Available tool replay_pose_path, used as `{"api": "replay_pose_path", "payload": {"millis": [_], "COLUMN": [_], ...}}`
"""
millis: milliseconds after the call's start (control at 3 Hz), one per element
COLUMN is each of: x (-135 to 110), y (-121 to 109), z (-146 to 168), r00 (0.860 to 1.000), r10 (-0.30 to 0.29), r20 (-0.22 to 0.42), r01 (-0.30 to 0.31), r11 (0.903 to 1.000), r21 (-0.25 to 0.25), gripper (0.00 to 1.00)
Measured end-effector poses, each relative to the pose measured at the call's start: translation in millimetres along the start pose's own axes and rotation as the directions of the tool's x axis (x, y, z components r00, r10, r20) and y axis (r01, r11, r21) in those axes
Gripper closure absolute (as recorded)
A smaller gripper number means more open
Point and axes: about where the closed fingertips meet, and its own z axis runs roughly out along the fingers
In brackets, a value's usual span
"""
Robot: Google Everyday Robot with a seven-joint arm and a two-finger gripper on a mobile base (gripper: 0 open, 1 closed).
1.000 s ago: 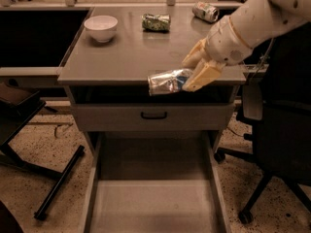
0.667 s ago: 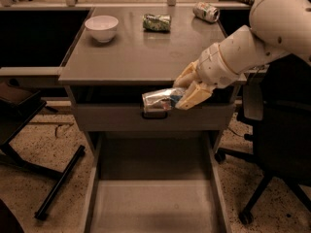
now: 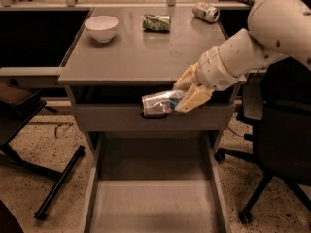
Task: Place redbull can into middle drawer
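Note:
My gripper [image 3: 187,92] is shut on the redbull can [image 3: 159,103], a shiny silver can with blue patches held on its side. It hangs in front of the grey drawer front [image 3: 121,118], at about its handle height, above the pulled-out middle drawer [image 3: 150,203]. The drawer is a wide grey tray with a flat bare floor and low side walls, open toward the bottom of the view. My white arm [image 3: 262,38] reaches in from the upper right.
On the grey tabletop [image 3: 136,52] stand a white bowl [image 3: 101,28], a green can [image 3: 156,22] lying on its side and a white-green-red can [image 3: 206,11] at the back right. A black office chair [image 3: 282,144] is at the right, a black stand base [image 3: 48,178] at the left.
My gripper has moved down and to the left with the can, from tabletop edge level to in front of the drawer front.

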Motion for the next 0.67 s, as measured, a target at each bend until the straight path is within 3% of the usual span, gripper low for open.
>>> {"api": "replay_pose_path", "payload": {"millis": [333, 667], "x": [20, 47], "y": [26, 73], "z": [25, 79], "r00": [0.997, 0.981], "r10": [0.076, 0.166], "r20": [0.025, 0.101], "r01": [-0.076, -0.161], "r11": [0.9971, 0.9853], "r21": [-0.006, -0.057], "gripper": [1.00, 1.00]}}
